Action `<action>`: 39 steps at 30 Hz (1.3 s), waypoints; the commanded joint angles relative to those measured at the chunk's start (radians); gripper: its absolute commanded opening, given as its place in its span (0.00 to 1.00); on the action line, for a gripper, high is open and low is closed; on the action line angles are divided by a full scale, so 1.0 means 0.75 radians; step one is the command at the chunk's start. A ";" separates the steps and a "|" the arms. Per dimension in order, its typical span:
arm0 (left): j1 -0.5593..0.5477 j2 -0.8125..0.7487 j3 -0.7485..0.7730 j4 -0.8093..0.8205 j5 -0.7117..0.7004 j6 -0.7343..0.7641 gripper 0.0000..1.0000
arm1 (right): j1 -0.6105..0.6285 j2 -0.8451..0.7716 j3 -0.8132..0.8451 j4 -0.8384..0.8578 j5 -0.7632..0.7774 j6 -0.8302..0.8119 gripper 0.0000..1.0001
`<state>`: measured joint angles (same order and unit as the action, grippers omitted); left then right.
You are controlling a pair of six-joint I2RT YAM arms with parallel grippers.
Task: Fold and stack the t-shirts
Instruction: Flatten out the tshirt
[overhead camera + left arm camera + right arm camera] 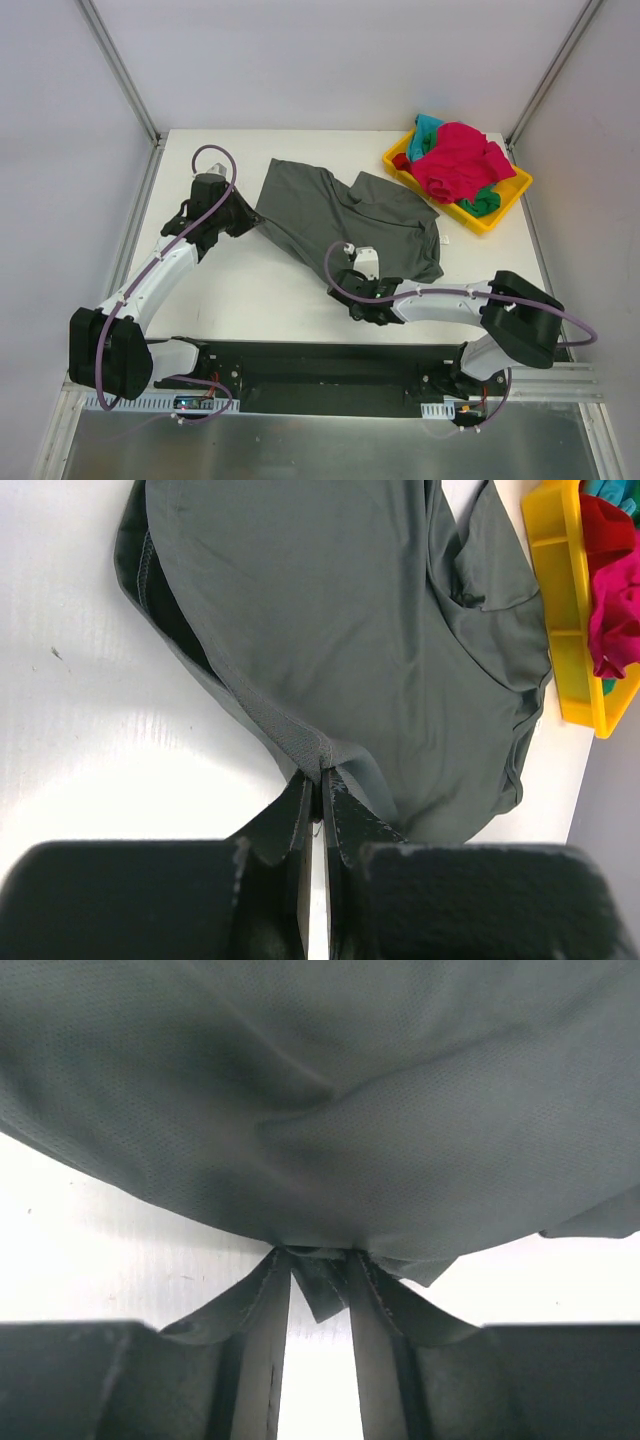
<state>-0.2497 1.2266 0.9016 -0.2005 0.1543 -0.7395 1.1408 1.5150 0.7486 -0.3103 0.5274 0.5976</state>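
Observation:
A dark grey t-shirt (350,218) lies rumpled on the white table, spread from the back centre toward the right. My left gripper (248,217) is shut on its left hem edge; in the left wrist view the left gripper (320,777) pinches the stitched hem of the grey t-shirt (340,630). My right gripper (355,290) is closing on the shirt's near edge; in the right wrist view the right gripper (320,1260) is closing on a bunched fold of the grey t-shirt (330,1110), which drapes above the fingers.
A yellow bin (500,205) at the back right holds crumpled red and teal shirts (455,160); the bin (565,630) also shows in the left wrist view. White walls with metal posts enclose the table. A black base rail runs along the near edge.

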 commanded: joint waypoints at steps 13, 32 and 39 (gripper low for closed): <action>0.098 -0.009 0.131 -0.123 -0.312 0.090 0.00 | -0.030 -0.338 -0.145 -0.482 0.027 0.173 0.01; 0.227 -0.140 0.172 -0.201 -0.253 0.117 0.00 | -0.251 -1.077 -0.048 -0.660 0.151 -0.154 0.01; 0.227 -0.287 0.403 -0.209 -0.208 0.135 0.00 | -0.265 -1.020 0.549 -0.725 0.393 -0.553 0.00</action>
<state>-0.0963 1.1206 1.0622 -0.3981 -0.0040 -0.6765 0.9527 0.7364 0.9176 -0.7937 0.6628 0.4221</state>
